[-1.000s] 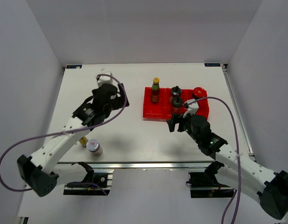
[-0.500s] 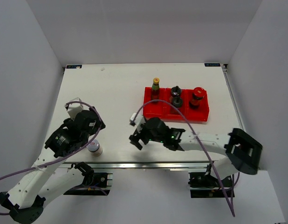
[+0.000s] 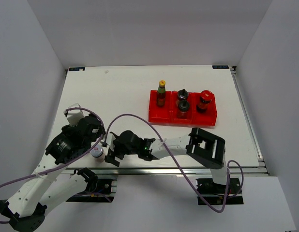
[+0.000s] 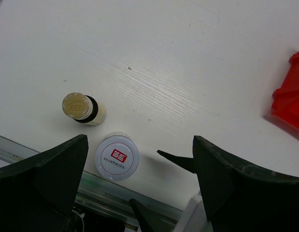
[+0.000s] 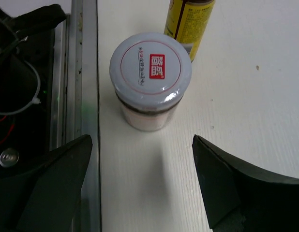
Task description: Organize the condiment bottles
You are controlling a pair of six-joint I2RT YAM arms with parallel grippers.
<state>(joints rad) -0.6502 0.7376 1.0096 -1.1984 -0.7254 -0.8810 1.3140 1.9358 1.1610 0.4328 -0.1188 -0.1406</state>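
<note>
The silver-lidded jar (image 3: 96, 152) stands at the near left edge; it also shows in the left wrist view (image 4: 117, 157) and the right wrist view (image 5: 150, 79). A yellow-capped sauce bottle (image 4: 82, 107) stands just beside it (image 5: 190, 24), hidden under my left arm in the top view. My left gripper (image 3: 94, 144) is open above the jar (image 4: 140, 166). My right gripper (image 3: 110, 155) is open, low, just right of the jar, not touching (image 5: 141, 150). The red tray (image 3: 156, 116) holds the other yellow-capped bottle (image 3: 161, 93), two black-capped shakers (image 3: 182, 94) and the red-lidded jar (image 3: 204, 100).
The table's metal front rail (image 5: 84, 72) runs right next to the silver-lidded jar. The right arm stretches along the near edge (image 3: 173, 142). Purple cables loop over both arms. White walls enclose the table on three sides.
My right gripper has swung from the tray far left along the near edge to the silver-lidded jar. My left gripper pulled back from mid-table to above the jar.
</note>
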